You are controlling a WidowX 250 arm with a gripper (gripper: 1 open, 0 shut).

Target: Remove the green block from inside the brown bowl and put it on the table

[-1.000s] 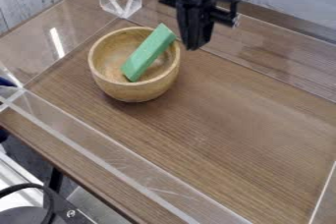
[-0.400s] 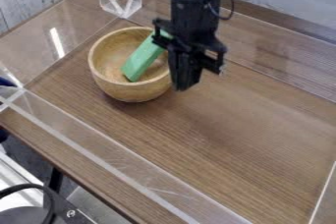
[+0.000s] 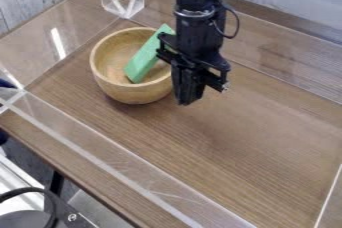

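The brown bowl [image 3: 123, 89] sits left of centre on the wood-grain table [image 3: 254, 142]. The green block [image 3: 142, 60] leans inside it, its upper end resting toward the bowl's right rim and partly hidden by the arm. My black gripper [image 3: 187, 96] points straight down just outside the bowl's right side, low over the table. Its fingers are pressed together with nothing between them. It is not holding the block.
Clear acrylic walls [image 3: 80, 137] run along the table's edges, closest at the front left. A small clear acrylic piece [image 3: 123, 0] stands at the back behind the bowl. Bare tabletop stretches to the right and front of the gripper.
The gripper has come down and toward the camera, from above the bowl's far right rim to beside its right wall. It stayed shut. Bowl and block have not moved.
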